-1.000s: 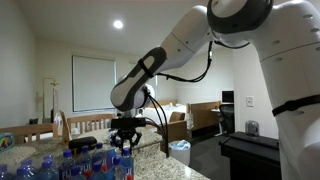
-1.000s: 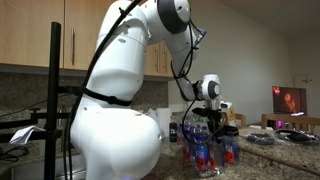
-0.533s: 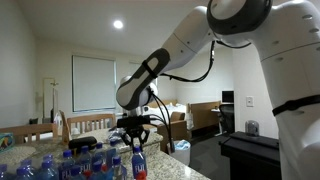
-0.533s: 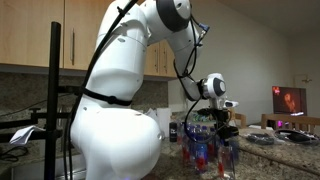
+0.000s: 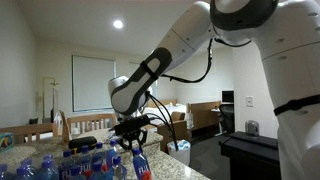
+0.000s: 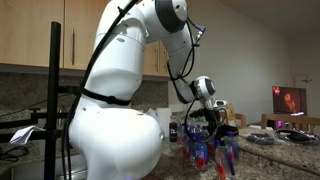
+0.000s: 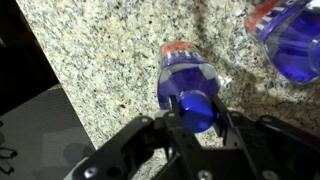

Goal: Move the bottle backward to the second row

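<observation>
My gripper (image 7: pixel 197 112) is shut on the blue cap of the bottle (image 7: pixel 186 72), a small clear bottle with a blue label and a red-orange patch. The bottle hangs from the jaws over the granite counter. In both exterior views the gripper (image 5: pixel 131 148) (image 6: pixel 222 138) holds the bottle (image 5: pixel 139 166) (image 6: pixel 228 158) tilted, beside the cluster of blue-capped bottles (image 5: pixel 80 165) (image 6: pixel 200 150). I cannot tell the single rows apart. One other bottle (image 7: pixel 290 40) shows at the top right of the wrist view.
The granite counter (image 7: pixel 100 50) ends in an edge at the left of the wrist view, with dark floor (image 7: pixel 30 130) below. A white bin (image 5: pixel 180 152) stands beyond the counter. The robot's white body (image 6: pixel 110 130) fills the left of an exterior view.
The gripper swung away from the bottle cluster with the bottle in its jaws, staying at about the same height. The bottle now hangs more tilted.
</observation>
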